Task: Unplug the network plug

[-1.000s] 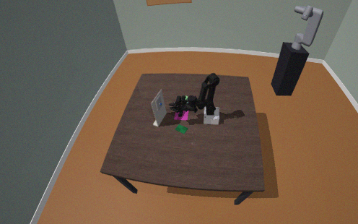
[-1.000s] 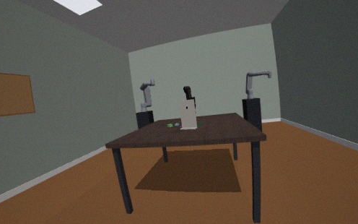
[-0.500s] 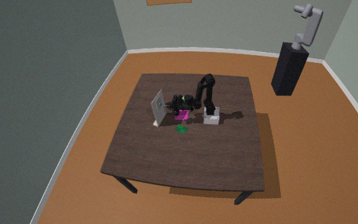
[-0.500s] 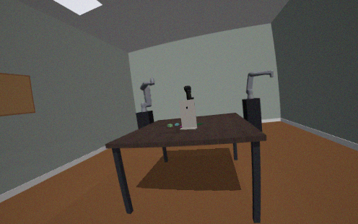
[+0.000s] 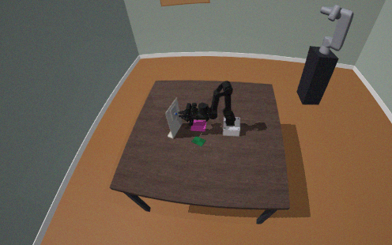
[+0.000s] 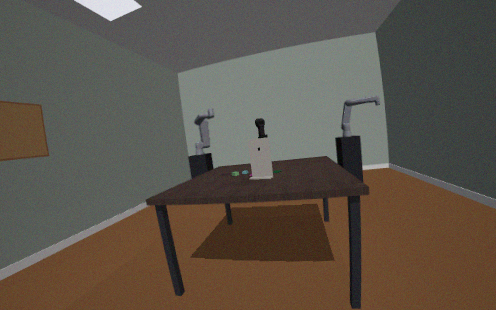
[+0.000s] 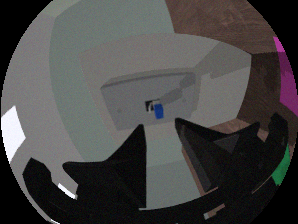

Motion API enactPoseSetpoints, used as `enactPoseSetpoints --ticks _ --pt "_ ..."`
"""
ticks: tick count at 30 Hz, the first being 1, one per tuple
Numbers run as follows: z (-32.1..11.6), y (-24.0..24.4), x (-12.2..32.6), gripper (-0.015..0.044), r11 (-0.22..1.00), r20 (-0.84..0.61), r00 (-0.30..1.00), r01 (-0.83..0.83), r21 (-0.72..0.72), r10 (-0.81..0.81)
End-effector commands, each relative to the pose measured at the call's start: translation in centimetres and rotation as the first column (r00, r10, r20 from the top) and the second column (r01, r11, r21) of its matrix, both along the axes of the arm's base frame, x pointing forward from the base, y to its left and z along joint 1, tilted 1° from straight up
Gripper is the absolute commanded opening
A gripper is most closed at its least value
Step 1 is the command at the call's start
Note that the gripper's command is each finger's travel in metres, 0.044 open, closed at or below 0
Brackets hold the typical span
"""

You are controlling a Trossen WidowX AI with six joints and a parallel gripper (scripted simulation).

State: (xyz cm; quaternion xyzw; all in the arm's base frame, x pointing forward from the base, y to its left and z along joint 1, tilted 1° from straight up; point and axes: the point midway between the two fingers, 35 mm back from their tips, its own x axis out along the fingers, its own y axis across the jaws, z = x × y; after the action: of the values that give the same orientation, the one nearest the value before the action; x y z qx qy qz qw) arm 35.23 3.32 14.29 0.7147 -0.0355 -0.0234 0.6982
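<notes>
The upright panel (image 5: 174, 126) (image 6: 261, 162) (image 7: 220, 90) stands on the table (image 5: 200, 174) (image 6: 213, 192). The blue plug (image 5: 175, 114) (image 7: 158, 111) sits at the dark socket opening (image 7: 148, 105) in the panel's grey plate. The tab on its top is too small to make out. My gripper (image 5: 179, 114) (image 7: 159, 125) is partly open with nothing between its fingers. It points at the panel, and its tips are just short of the plug. Whether they touch it cannot be told. In the exterior view the panel hides the gripper. A magenta square (image 5: 198, 126) (image 7: 289, 80) lies on the table below my wrist.
A green flat piece (image 5: 198, 141) (image 7: 282, 167) lies beside the magenta square. A light green piece (image 6: 235, 174) and a light blue piece (image 6: 245, 172) lie near the panel's foot. My arm's white base (image 5: 231, 130) stands behind the gripper. Grey arms on dark pedestals stand off the table.
</notes>
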Motion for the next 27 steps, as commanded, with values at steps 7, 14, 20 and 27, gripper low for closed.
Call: enactPoseSetpoints --ticks 7,14,20,27 --pt "0.0 -0.5 1.5 0.0156 1.0 -0.001 1.0 -0.003 -0.007 0.003" --pt "0.0 -1.0 2.5 0.0156 1.0 0.0 1.0 -0.003 -0.007 0.003" --pt "-0.1 -1.1 2.6 0.009 1.0 0.0 1.0 -0.003 -0.007 0.003" --pt "-0.1 -1.1 2.6 0.0044 1.0 0.0 1.0 -0.003 -0.007 0.003"
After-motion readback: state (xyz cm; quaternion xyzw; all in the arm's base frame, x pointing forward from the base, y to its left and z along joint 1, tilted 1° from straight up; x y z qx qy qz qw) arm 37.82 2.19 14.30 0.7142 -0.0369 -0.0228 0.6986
